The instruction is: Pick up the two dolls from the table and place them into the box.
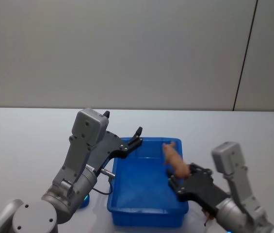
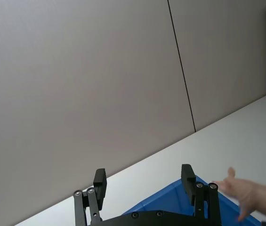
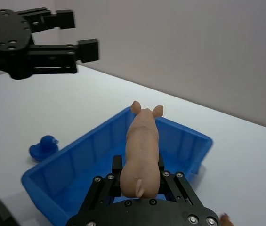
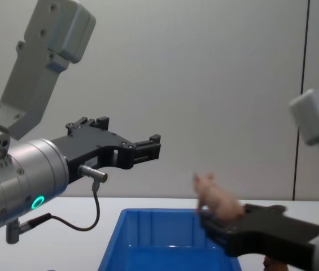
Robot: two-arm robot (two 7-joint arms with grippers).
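Note:
My right gripper (image 1: 174,178) (image 3: 140,165) (image 4: 215,217) is shut on the pale pink doll (image 1: 174,158) (image 3: 141,141) (image 4: 215,197). It holds the doll over the right side of the blue box (image 1: 146,211) (image 3: 52,165) (image 4: 148,226), with the doll's head pointing away from me. My left gripper (image 1: 122,122) (image 2: 143,175) (image 4: 128,130) hovers open and empty above the box's far left corner. A small piece of the brown doll (image 1: 206,213) (image 3: 224,218) peeks out on the table under my right arm, just right of the box. The rest of it is hidden.
A small blue toy duck (image 3: 43,147) sits on the white table (image 1: 20,141) just left of the box. The table runs back to a plain grey wall (image 1: 127,48). My left arm and its cable (image 1: 103,187) crowd the box's left side.

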